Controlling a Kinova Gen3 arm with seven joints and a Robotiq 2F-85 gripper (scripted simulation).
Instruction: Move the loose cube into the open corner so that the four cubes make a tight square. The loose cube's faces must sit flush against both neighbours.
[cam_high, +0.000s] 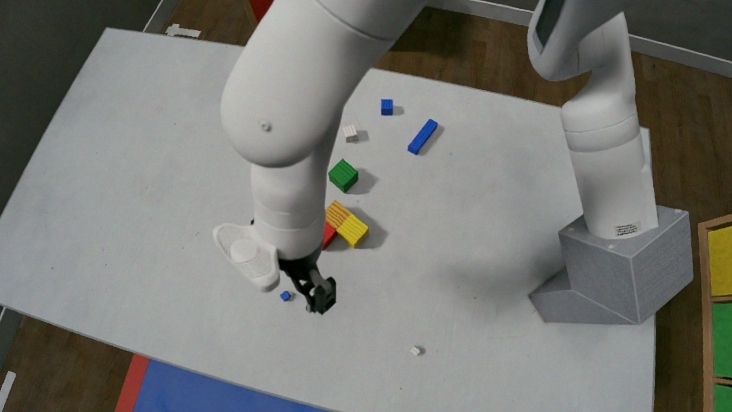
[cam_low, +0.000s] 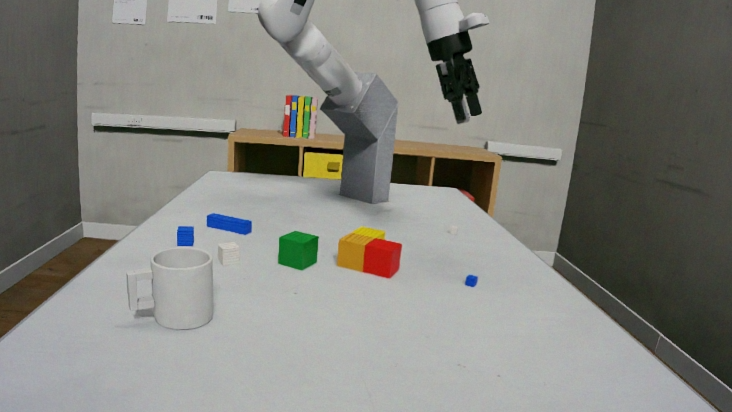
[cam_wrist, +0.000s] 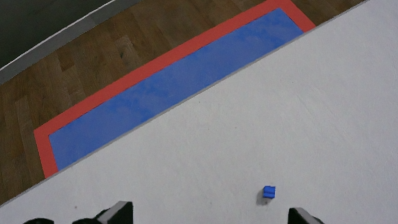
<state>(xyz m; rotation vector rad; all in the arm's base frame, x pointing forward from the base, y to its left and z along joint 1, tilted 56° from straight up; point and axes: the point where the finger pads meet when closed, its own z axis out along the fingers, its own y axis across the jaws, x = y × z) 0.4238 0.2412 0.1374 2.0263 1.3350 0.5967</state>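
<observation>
Three cubes, orange, yellow and red, sat pressed together in an L on the table, leaving one corner of the square open. The green cube stood apart, near the orange one on the side away from the red, untouched by anything. The gripper hung high above the table with its fingers wide apart and nothing between them, well away from the green cube. In the wrist view a tiny blue cube lay on the table below, roughly between the fingertips, though only the tips showed at the frame's lower edge. A mug, a blue bar and a white block lay nearby.
</observation>
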